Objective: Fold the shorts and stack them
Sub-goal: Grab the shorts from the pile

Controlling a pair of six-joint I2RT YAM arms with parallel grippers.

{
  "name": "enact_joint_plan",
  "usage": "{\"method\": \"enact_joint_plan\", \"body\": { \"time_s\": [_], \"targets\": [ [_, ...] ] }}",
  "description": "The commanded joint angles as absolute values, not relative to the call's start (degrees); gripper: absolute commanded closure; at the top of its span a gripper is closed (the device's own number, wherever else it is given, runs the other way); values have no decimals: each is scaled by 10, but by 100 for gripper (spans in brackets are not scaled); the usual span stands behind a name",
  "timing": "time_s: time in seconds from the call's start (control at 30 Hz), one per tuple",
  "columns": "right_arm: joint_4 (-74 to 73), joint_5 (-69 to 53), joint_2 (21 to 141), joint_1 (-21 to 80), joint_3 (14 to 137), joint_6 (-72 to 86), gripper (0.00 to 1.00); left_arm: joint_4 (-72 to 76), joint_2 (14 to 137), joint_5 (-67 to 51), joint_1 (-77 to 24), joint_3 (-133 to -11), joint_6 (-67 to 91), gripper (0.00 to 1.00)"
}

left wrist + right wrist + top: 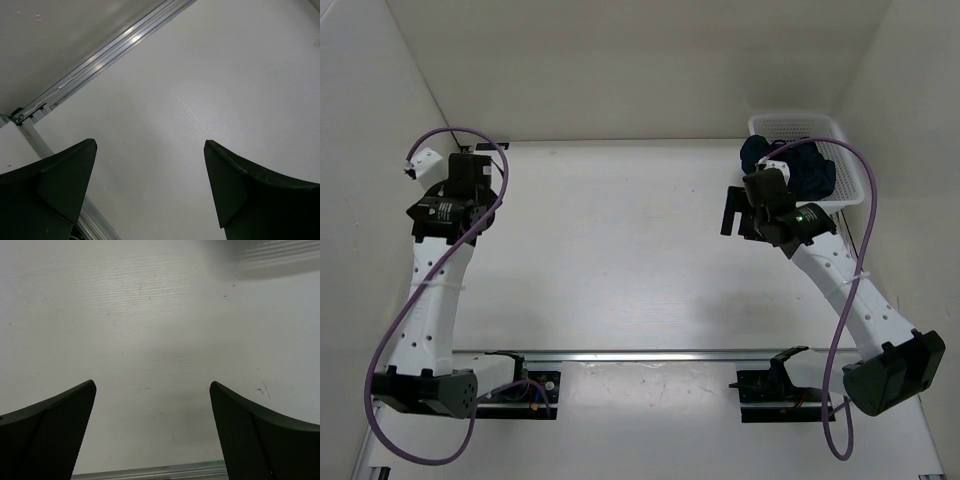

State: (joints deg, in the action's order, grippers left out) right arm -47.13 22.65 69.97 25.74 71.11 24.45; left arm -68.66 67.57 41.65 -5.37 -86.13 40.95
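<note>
While both tools stand spread as wide as they go, neither one grips or touches anything. The left gripper hangs over bare white table at the far left, and its wrist view shows the tabletop, a metal rail and a wall beyond its 2 dark fingers. The right gripper hangs released over bare tabletop too, just beside the near left corner of the basket, with nothing between its 2 mesh-textured fingers. The shorts are a dark navy-blue bundle, crumpled and unfolded, lying inside that basket at the far right corner of the table. The right arm's wrist partly hides them from above, so their waistband cannot be made out. The basket is white plastic with slotted walls, and the shorts are the only thing seen in it.
</note>
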Motion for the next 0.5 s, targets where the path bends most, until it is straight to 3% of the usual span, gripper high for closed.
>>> {"method": "enact_joint_plan", "body": {
  "time_s": [0.0, 0.23, 0.37, 0.4, 0.47],
  "targets": [
    [-475, 272, 683, 270, 708, 255, 1, -702, 686, 455, -54, -855, 409, 0],
    [-475, 322, 676, 270, 729, 282, 1, -663, 693, 328, -39, -843, 335, 0],
    [-468, 335, 729, 196, 783, 252, 1, -628, 700, 199, -27, -814, 312, 1],
    [-468, 320, 744, 175, 818, 243, 1, -613, 694, 147, -27, -808, 305, 10],
    [-461, 228, 800, 102, 863, 223, 1, -577, 674, 117, -36, -801, 305, 11]
  ]
}}
